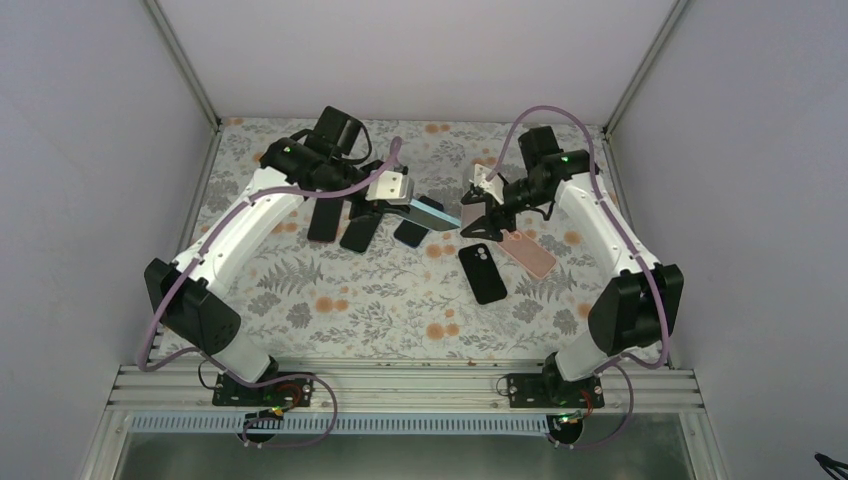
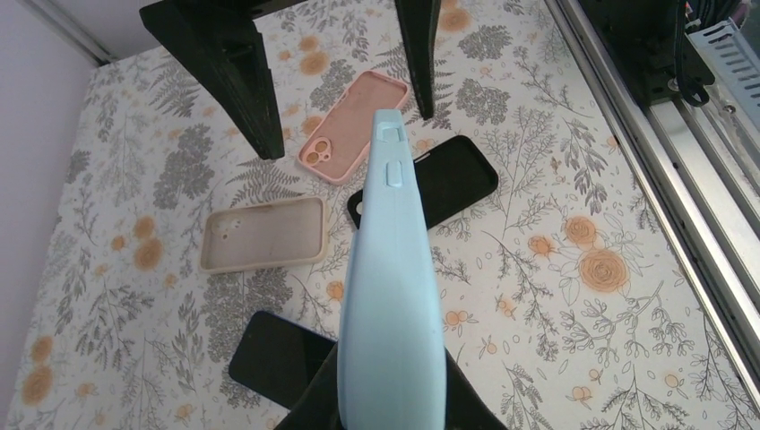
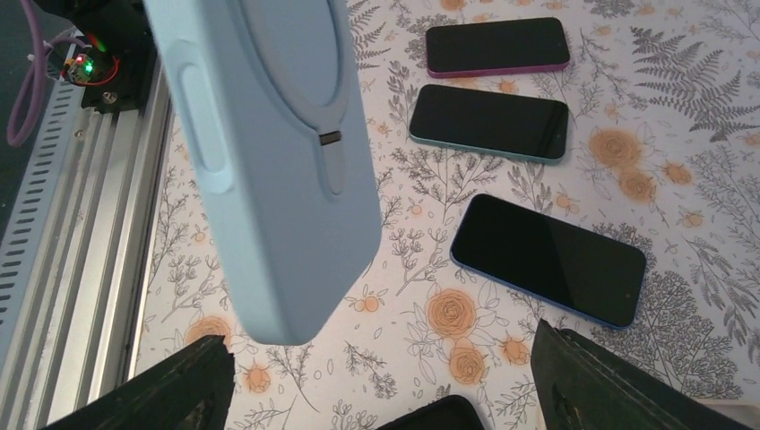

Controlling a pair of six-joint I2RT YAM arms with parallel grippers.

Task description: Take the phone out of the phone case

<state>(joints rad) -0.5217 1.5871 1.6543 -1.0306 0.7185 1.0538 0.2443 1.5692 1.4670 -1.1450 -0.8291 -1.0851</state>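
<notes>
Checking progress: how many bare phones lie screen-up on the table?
3, in the right wrist view: purple-edged dark phone at top, teal-edged dark phone in the middle, blue-edged dark phone lowest. More may be hidden.

The left arm [image 1: 245, 225] and right arm [image 1: 600, 225] look alike: white link shells between black joint housings, with black base plates on a ribbed aluminium rail [image 1: 400, 385]. A mauve cable [image 1: 158, 305] trails along each. A green light [image 1: 288, 150] glows on each far joint. The fingers [image 3: 152, 394] are matte black wedges.

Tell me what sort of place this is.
Probably a robotics lab test cell: two arms bolted to an aluminium rail, plain white enclosure walls, and a floral tabletop strewn with phones and empty cases.
</notes>
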